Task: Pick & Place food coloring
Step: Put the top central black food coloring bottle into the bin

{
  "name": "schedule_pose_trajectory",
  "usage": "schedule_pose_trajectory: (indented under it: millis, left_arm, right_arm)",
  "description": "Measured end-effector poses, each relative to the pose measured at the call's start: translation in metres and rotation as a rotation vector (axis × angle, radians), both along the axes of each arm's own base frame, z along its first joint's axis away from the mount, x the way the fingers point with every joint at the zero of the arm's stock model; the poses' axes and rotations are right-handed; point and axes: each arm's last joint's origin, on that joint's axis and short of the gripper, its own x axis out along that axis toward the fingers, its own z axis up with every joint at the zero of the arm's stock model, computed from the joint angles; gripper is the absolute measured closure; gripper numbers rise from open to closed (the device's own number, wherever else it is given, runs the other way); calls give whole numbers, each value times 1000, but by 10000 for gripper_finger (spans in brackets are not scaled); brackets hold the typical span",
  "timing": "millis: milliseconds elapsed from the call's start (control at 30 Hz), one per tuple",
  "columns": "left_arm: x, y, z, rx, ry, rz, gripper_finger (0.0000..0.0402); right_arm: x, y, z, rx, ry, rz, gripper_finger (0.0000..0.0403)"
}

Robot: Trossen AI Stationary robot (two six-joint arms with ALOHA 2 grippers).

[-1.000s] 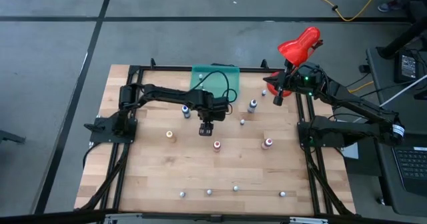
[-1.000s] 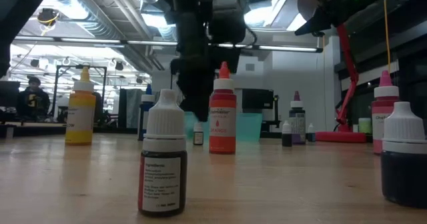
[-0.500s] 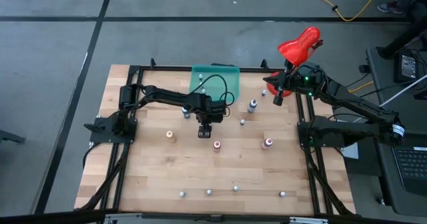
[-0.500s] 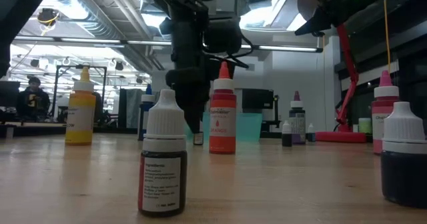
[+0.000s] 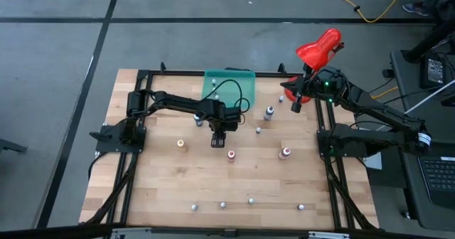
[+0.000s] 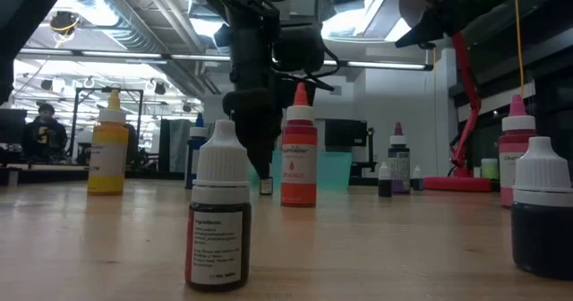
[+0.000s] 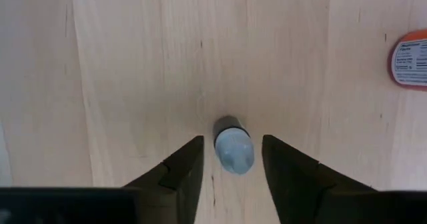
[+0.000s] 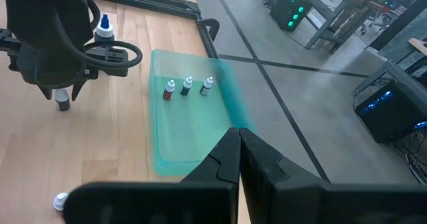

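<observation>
Left wrist view: left pincer (image 7: 230,167) lowered over worktop (image 7: 133,64), fingers (image 7: 183,167) straddling small bottle (image 7: 233,144), narrow gaps either side, not yet clenched. Right pincer (image 8: 239,154) clenched, empty, raised near green tray (image 8: 193,144) holding three bottles (image 8: 187,86).

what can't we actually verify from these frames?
- Left wrist view: small bottle sits between the left gripper fingers, gaps on both sides; contact not confirmable.
- High view: the gripper hides that bottle.
- Low view: front bottle label blurred.
- Right wrist view: colors of three bottles in the green tray too small.
</observation>
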Motion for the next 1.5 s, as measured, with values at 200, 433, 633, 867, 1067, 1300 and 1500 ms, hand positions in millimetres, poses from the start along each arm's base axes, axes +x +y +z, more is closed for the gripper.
schedule_pose_trajectory:
  millis: [200, 433, 633, 867, 1067, 1300, 1500]
  left_arm:
    - [-1, 5, 0, -40, -5, 18, 311]
    - [-4, 13, 8, -45, -12, 89, 341]
    - [-5, 35, 61, 2, -111, 147, 333]
    - [-21, 87, 138, 145, -227, 314, 336]
    - [-43, 136, 174, 165, -304, 440, 336]
    - [-64, 172, 171, 161, -273, 452, 337]
    - [-60, 195, 143, 156, -203, 401, 337]
  right_arm:
    - [3, -2, -2, 7, 10, -1, 391]
    - [6, -3, -5, 16, 23, -1, 391]
    - [5, -3, -4, 11, 22, 1, 391]
    - [6, -4, -3, 2, 10, 1, 391]
    - [6, -4, -2, 2, 5, 0, 391]
    - [6, -4, -3, 7, 3, -2, 391]
    - [6, -4, -2, 6, 2, -2, 391]
